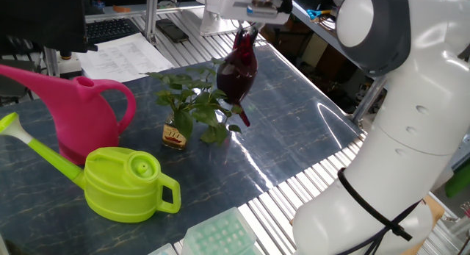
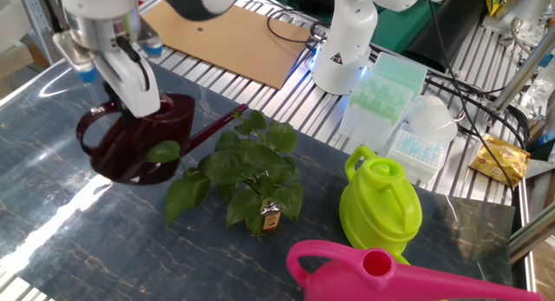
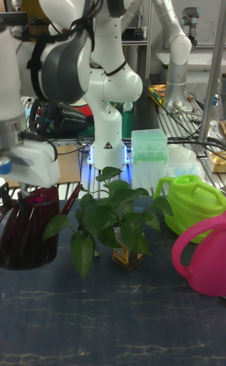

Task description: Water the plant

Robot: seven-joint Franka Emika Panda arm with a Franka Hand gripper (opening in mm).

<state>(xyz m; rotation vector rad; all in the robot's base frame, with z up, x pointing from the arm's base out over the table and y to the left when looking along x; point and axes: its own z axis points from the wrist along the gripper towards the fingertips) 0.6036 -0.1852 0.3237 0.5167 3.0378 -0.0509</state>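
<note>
A: So, where is the plant (image 2: 247,175) right now?

B: Near the middle of the worktop (image 2: 87,240), a sprig of broad leaves in a tiny glass bottle (image 1: 174,135) with a yellow-brown label. In the tall fixed view the dark maroon watering can (image 3: 26,228) hangs at its 9 o'clock, with the spout reaching toward the leaves.

A: And the gripper (image 2: 130,97)?

B: It grips the can by the top of its handle, jaws narrow around it, and the can is off the worktop, tilted a little.

A: How will the plant handle?

B: I judge it light and top-heavy: thin stems, soft leaves, a small glass base. A knock from the spout could tip it, and the glass could break. It should not be gripped at all; if it had to be, the bottle is the only firm part. The can looks like stiff plastic; how full it is I cannot tell.

A: Anything in the way?

B: From the other fixed view, the lime green watering can (image 2: 381,206) stands at the plant's 3 o'clock and the pink watering can (image 2: 390,275) at about 5 o'clock, both apart from it. 1 leaf (image 2: 162,151) overlaps the maroon can, so the spout must come over the foliage rather than push through it.
</note>
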